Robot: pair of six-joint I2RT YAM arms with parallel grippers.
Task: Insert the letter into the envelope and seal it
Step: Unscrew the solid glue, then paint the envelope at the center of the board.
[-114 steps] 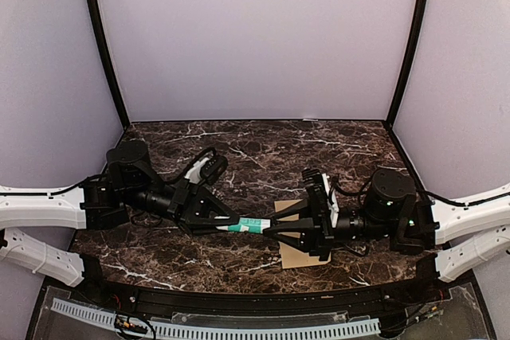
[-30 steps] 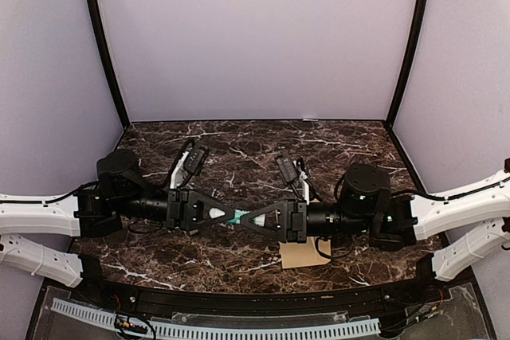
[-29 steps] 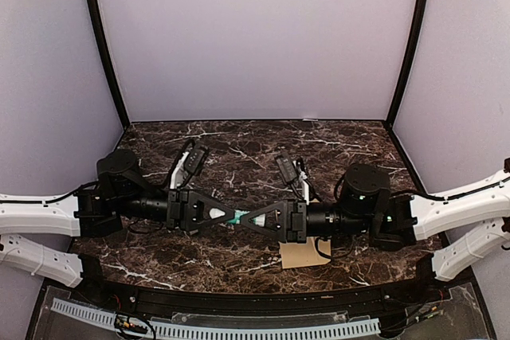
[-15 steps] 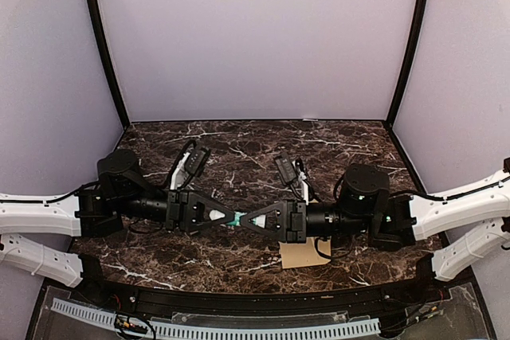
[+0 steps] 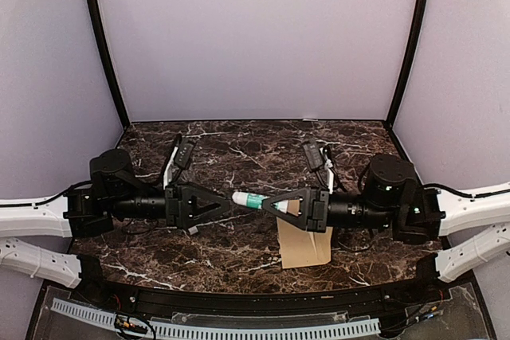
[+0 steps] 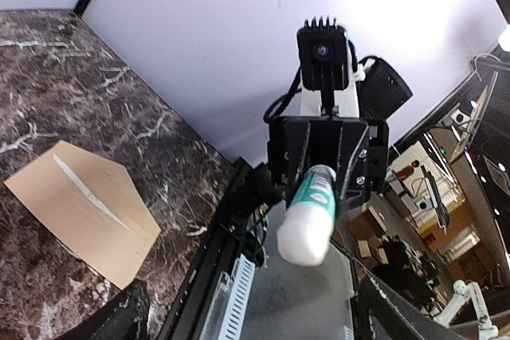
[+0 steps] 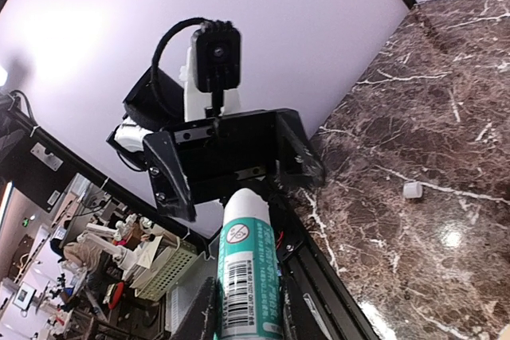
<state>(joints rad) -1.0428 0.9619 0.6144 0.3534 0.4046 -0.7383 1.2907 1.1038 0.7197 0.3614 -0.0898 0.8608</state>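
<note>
Above table (image 5: 199, 256) centre | glue stick (image 5: 251, 199) clenched by right gripper (image 5: 271, 202) | left gripper (image 5: 225, 206) released, jaws spread | envelope (image 5: 307, 244) laid flat beneath right gripper, flap seemingly unfolded | letter not seen, judged already inserted | sealing judged left to do

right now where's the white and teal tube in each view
Top external: tube at centre, lying crosswise in the right tool.
Left wrist: tube right of centre, white end toward the camera.
Right wrist: tube bottom centre, barcode showing.
Shared landmark: the marble table.
</note>
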